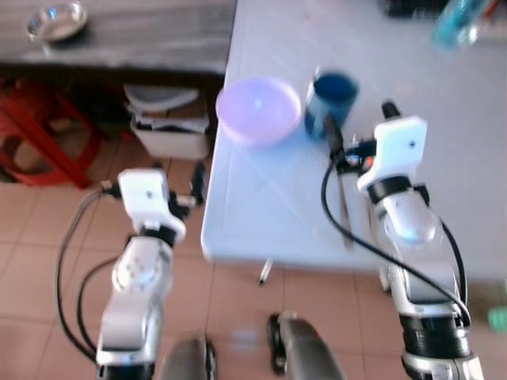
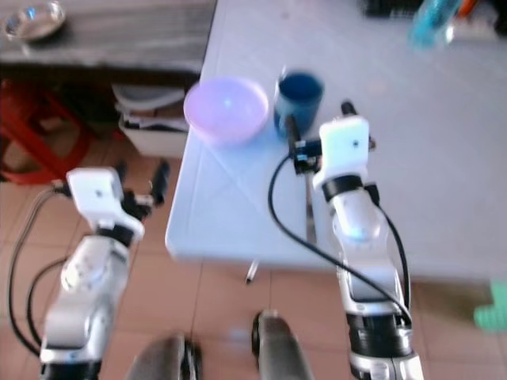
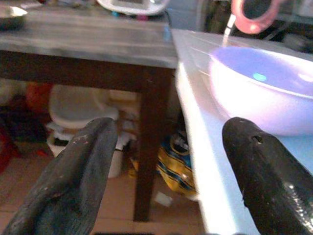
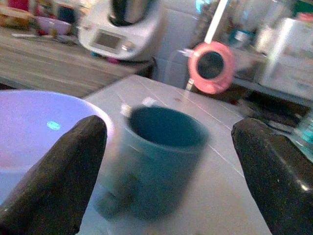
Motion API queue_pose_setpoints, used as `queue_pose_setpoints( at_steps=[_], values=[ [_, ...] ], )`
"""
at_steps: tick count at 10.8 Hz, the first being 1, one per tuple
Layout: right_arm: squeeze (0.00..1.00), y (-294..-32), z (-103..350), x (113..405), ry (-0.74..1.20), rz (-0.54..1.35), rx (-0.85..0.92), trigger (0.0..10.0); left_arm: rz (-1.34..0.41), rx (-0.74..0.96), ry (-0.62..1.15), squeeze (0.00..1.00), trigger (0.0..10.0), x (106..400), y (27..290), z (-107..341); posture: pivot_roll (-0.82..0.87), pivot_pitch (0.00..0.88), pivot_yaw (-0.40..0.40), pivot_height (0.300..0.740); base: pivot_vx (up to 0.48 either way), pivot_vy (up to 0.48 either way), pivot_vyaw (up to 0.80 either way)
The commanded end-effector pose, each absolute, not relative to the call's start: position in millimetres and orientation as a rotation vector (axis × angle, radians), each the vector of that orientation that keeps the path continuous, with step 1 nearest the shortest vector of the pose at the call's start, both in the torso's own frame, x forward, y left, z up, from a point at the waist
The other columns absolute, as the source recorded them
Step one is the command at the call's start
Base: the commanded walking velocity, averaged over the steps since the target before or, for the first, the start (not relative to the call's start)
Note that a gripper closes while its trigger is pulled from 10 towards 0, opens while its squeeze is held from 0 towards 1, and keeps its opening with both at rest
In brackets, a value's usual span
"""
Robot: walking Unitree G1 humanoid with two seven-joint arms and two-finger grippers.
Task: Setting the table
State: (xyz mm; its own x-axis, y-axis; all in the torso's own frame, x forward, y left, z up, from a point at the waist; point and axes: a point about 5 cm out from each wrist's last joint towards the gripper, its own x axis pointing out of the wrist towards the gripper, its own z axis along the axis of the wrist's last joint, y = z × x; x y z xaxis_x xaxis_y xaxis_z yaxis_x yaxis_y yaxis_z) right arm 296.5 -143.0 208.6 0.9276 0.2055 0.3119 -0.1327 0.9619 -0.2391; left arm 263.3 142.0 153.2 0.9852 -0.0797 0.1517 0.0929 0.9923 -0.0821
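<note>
Right wrist view — blurred blue mug (image 4: 164, 156) between spread right end effector (image 4: 166, 176) fingers (bowl (image 4: 34, 127) cropped).

On the pale plastic folding table (image 1: 412, 71) before me, the round lilac plastic bowl (image 1: 259, 108) sits near its left edge, with the dark blue mug (image 1: 333, 96) just beside it on the right. My right gripper (image 1: 358, 127) is over the tabletop just in front of the mug. My left gripper (image 1: 181, 178) is off the table's left edge, over the tiled floor (image 1: 32, 237). A dark wooden table (image 1: 142, 36) stands left of the pale one, a small round steel dish (image 1: 56, 21) on it.
</note>
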Motion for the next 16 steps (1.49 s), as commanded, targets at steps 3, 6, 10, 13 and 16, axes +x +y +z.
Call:
queue_pose_setpoints(
  at_steps=[3,6,10,13,16],
  values=[
    [1.00,-135,212,294,-0.375,0.253,-0.227,10.0,-0.012,-0.079,-0.127,0.00,10.0,261,156,148,-0.03,0.230,-0.005,0.740,0.000,0.000,0.00],
    [0.00,-122,225,306,-0.396,0.443,-0.255,10.0,0.002,-0.086,-0.113,0.00,10.0,261,157,146,-0.02,0.238,-0.004,0.740,0.000,0.000,0.00],
    [0.00,-112,224,324,-0.289,0.760,-0.470,10.0,-0.033,-0.112,-0.091,0.00,10.0,258,152,144,-0.02,0.254,0.003,0.740,0.000,0.000,0.00],
    [0.00,-104,219,345,-0.179,0.909,-0.654,10.0,-0.048,-0.112,-0.078,0.00,10.0,257,151,143,-0.01,0.263,0.009,0.740,0.000,0.000,0.00],
    [0.00,-99,216,359,-0.098,0.977,-0.790,0.0,-0.050,-0.112,-0.068,0.00,10.0,254,151,142,-0.01,0.269,0.008,0.740,0.000,0.000,0.00]
  ],
)
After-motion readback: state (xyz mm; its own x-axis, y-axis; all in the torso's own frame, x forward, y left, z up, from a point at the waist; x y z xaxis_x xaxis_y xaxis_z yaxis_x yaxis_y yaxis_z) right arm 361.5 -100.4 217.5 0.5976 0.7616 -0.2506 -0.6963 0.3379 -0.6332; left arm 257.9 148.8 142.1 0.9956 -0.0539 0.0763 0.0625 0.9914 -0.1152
